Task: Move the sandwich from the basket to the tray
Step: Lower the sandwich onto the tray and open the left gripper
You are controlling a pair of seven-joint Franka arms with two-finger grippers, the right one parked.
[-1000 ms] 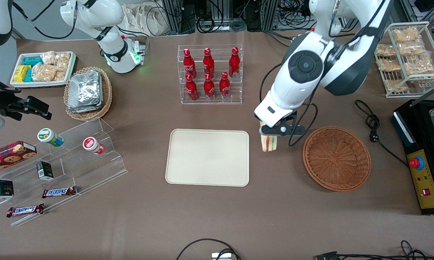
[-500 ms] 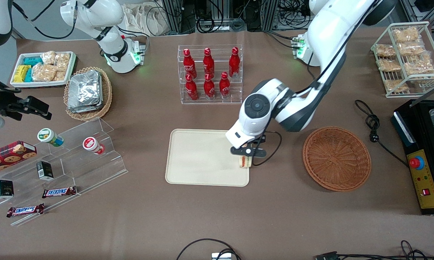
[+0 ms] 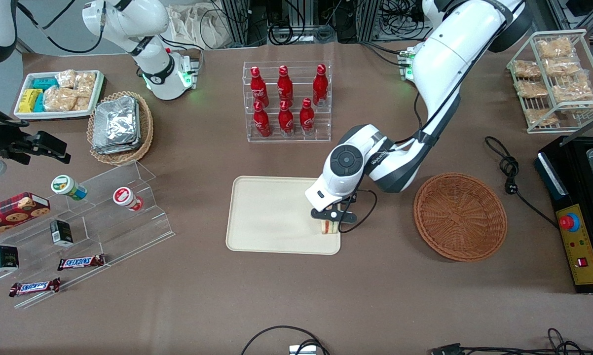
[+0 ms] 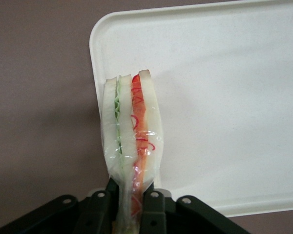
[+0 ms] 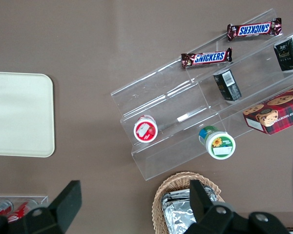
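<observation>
The end effector [image 3: 330,220] pinches one sandwich [image 4: 131,146] by its bottom edge, long axis pointing straight away from it, over one tray's [image 3: 272,217] corner; one basket [image 3: 460,216] sits well apart.

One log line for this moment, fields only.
phase: placing | tool: shut on sandwich, over tray corner nearest basket | basket: empty | sandwich: not released

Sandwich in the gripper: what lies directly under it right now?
The gripper holds the sandwich by one end over the tray, near a corner. Whether it touches the tray is unclear. The basket holds nothing.
</observation>
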